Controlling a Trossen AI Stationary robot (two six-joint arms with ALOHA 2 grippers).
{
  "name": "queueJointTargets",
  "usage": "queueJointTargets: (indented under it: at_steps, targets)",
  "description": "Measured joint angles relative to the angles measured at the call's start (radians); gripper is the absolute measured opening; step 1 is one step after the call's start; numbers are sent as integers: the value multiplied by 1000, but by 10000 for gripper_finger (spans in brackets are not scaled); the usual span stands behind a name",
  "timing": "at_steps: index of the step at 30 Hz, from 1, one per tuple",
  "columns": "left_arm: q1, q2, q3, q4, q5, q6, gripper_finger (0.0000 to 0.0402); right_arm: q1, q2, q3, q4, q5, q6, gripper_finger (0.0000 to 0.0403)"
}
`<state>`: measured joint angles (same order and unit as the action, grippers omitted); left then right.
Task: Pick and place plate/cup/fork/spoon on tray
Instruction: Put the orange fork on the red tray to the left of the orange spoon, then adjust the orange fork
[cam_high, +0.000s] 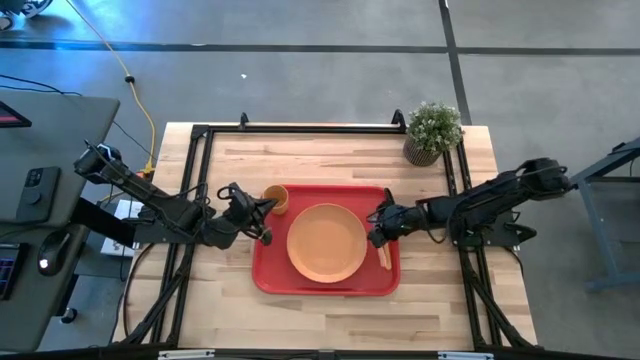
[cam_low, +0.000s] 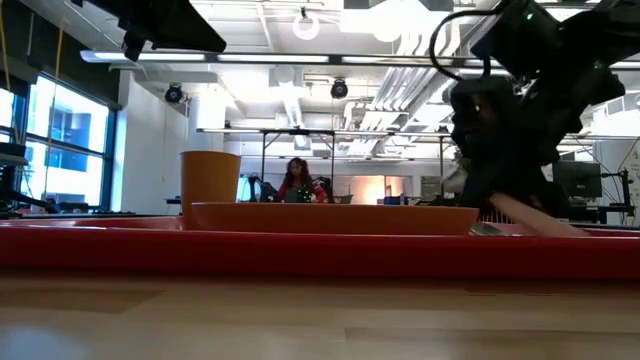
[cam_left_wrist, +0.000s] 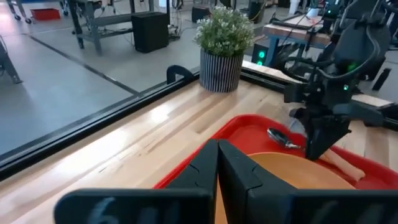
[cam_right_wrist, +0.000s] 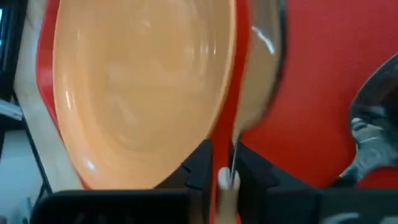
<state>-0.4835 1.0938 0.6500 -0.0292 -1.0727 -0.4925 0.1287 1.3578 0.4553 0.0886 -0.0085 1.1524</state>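
The red tray (cam_high: 268, 272) lies mid-table. The orange plate (cam_high: 326, 242) rests flat in its middle, and the cup (cam_high: 276, 198) stands upright in its far left corner. My left gripper (cam_high: 263, 230) is shut and empty over the tray's left side, just near of the cup. My right gripper (cam_high: 377, 232) hangs over the tray's right side, beside the plate, shut on the slim fork (cam_right_wrist: 231, 158). The spoon's silver bowl (cam_left_wrist: 282, 137) lies on the tray next to that gripper, and it also shows in the right wrist view (cam_right_wrist: 373, 140). Its handle is hidden. My right gripper pinches the fork between its two fingers, where the thin silver neck meets the orange handle (cam_right_wrist: 227, 179). The fingers come slanting down from the table's right. The orange handle (cam_low: 525, 213) slants down out of the gripper toward the tray's near right (cam_high: 385, 256).
A potted plant (cam_high: 433, 132) stands at the table's far right corner. Black frame rails (cam_high: 200, 170) run along both sides and the far edge. A desk with devices (cam_high: 40, 190) stands to the left of the table. A person (cam_low: 297, 180) is far off in the room.
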Motion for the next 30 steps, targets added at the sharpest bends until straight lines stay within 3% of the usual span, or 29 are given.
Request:
queueJointTargets:
  at_steps: [9,13,21,25,30]
  targets:
    - [-1,-2,-1,-14,8,0,16,0,-7,1,-3,59,15,133]
    - [-2,-23,-1,-32,38,30,24,8,-61,1,-24,129,18,154]
    - [-6,-112,1,-102,104,25,27,79,-192,2,-190,243,41,154]
    - [-10,-99,0,-160,104,-37,21,157,-145,1,-235,244,106,140]
    - [-9,-67,1,-165,101,-56,13,239,-62,1,-166,242,167,115]
